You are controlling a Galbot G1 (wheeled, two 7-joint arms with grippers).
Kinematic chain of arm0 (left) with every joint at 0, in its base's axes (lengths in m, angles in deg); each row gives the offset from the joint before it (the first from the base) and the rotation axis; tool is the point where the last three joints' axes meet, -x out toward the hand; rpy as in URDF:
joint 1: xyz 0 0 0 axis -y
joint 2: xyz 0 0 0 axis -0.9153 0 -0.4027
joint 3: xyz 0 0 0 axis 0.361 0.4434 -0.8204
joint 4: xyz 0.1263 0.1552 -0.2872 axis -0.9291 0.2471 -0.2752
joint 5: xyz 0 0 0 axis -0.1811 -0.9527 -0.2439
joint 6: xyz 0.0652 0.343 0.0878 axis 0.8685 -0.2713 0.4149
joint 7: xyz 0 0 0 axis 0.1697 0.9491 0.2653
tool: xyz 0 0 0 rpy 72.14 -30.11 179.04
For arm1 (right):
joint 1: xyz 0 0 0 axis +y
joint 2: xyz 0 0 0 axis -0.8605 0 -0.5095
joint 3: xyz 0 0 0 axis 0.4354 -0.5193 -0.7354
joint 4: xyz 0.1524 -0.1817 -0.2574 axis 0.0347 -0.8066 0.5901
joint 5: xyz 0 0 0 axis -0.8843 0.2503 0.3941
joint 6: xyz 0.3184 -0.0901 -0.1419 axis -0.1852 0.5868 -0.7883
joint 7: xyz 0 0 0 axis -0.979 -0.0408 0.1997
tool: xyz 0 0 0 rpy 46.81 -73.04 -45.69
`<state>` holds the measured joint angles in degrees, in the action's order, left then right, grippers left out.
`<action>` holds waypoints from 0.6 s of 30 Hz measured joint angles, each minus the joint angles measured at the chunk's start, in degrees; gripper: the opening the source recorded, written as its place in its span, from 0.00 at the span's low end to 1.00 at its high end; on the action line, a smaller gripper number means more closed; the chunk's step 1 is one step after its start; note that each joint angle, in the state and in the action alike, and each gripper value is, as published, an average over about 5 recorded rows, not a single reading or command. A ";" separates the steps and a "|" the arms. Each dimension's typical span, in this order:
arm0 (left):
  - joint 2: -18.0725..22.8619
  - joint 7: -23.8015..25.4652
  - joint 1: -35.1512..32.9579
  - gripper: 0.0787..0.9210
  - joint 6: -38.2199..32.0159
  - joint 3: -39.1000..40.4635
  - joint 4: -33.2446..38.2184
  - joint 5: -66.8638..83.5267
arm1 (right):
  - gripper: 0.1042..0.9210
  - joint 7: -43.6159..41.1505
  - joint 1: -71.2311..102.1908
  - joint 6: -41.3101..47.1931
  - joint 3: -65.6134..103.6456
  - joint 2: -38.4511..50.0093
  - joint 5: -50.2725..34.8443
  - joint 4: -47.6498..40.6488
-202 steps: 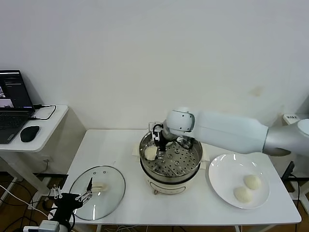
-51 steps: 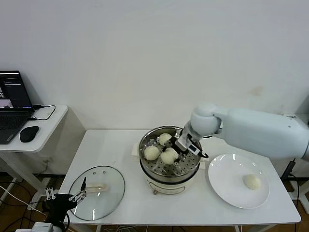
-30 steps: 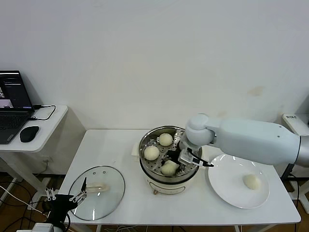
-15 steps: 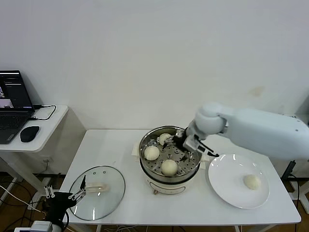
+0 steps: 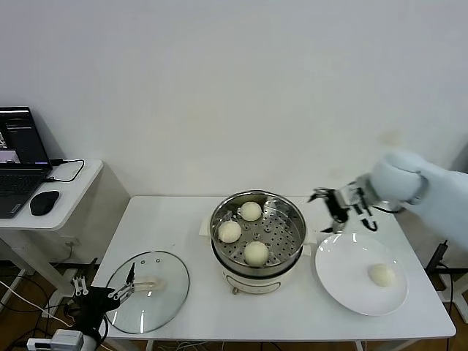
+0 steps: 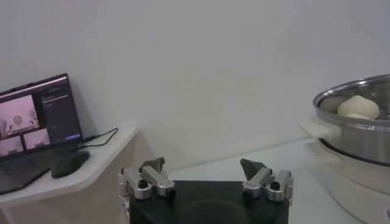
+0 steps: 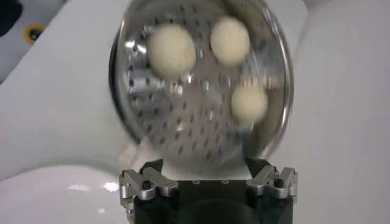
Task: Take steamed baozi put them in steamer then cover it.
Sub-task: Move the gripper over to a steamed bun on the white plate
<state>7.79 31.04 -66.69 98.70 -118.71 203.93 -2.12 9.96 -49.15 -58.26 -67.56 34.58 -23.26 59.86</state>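
The steamer point(image 5: 256, 281) stands at the table's centre with three steamed baozi on its perforated tray point(image 5: 251, 210) point(image 5: 229, 231) point(image 5: 256, 253). A fourth baozi point(image 5: 381, 275) lies on the white plate point(image 5: 344, 263). My right gripper point(image 5: 327, 208) hovers open and empty above the gap between steamer and plate. Its wrist view looks down on the steamer point(image 7: 122, 85) with the three baozi inside, past its open right gripper point(image 7: 204, 167). The cover point(image 5: 164, 292), clear glass with a cream handle, lies flat at the front left. My left gripper point(image 5: 107, 285) point(image 6: 204, 167) waits open beside it.
A side table at the far left carries a laptop point(image 5: 18, 157) point(image 6: 36, 115) and a mouse point(image 5: 44, 202). A white wall backs the table. The left wrist view shows the steamer's rim point(image 6: 359, 122) off to one side.
The right gripper let go of the third baozi on the steamer tray, opened, and drew out to the right over the plate's near edge. The left arm barely moved.
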 measured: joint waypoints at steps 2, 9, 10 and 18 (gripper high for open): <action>-0.15 0.04 0.04 0.88 0.00 0.10 0.03 0.06 | 0.88 -0.36 2.03 0.09 1.36 2.09 0.70 -0.56; 0.00 0.09 -0.17 0.88 0.02 0.37 0.13 0.05 | 0.88 -0.53 11.28 -1.66 6.90 6.08 3.73 -4.48; 0.03 0.10 -0.24 0.88 0.02 0.38 0.13 0.02 | 0.88 -0.45 12.95 -1.92 8.08 6.35 4.19 -5.17; 0.13 0.09 -0.75 0.88 0.06 -0.02 -0.03 -0.14 | 0.88 0.35 26.86 -3.46 18.65 6.34 8.01 -10.61</action>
<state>7.92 31.13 -67.44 98.75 -118.73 203.90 -2.26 10.31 -22.29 -61.72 -48.91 40.92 -15.24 49.25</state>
